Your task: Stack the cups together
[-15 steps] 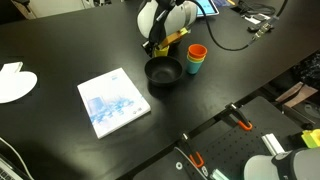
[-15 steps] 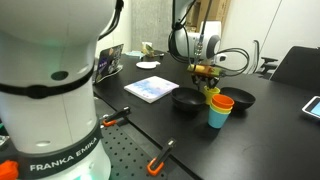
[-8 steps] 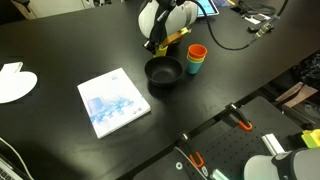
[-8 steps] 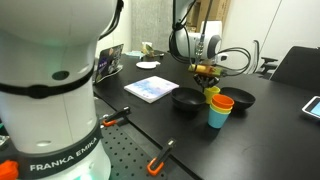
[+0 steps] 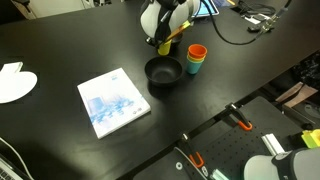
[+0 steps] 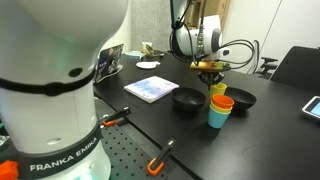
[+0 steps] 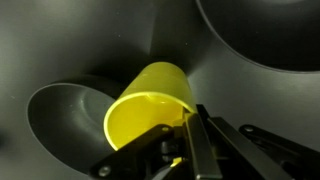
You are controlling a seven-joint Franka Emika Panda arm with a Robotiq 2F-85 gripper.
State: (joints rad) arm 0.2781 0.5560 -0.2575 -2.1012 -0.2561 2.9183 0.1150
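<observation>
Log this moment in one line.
gripper: shut on yellow cup | cup: held off table | stack: orange cup in teal cup

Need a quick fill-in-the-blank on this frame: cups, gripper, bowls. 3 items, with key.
1. The gripper is shut on the rim of the held cup, whose colour is ___.
2. The teal cup carries a nested cup coloured ___.
3. In an exterior view, the count of black bowls standing on the table is ___.

Missing words: yellow; orange; two.
</observation>
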